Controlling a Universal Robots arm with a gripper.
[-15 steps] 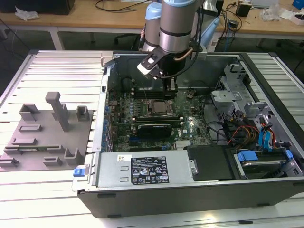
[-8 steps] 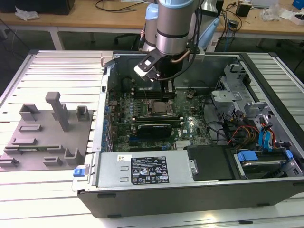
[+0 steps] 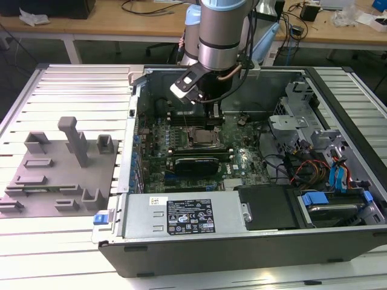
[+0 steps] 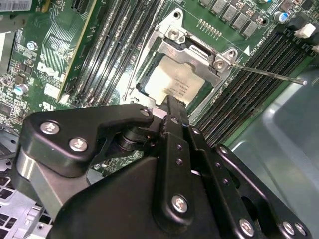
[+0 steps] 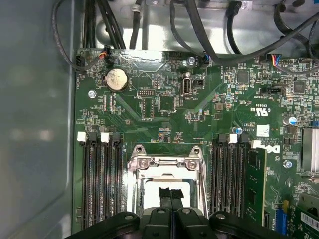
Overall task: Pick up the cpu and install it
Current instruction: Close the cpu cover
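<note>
The cpu lies flat in the motherboard's socket, its shiny silver top showing inside the metal socket frame. In the first wrist view the cpu sits just beneath my fingertips. My gripper is shut, its two black fingers pressed together with nothing between them, their tips at the chip's edge; whether they touch it I cannot tell. The second wrist view has the gripper ending at the chip's near edge. In the exterior view the gripper hangs inside the open case, above the socket and cpu.
Memory slots flank the socket on both sides. A thin latch lever sticks out beside the frame. A grey fixture with blocks lies at the exterior view's left. The power supply and a drive cage with cables fill the case's front and right.
</note>
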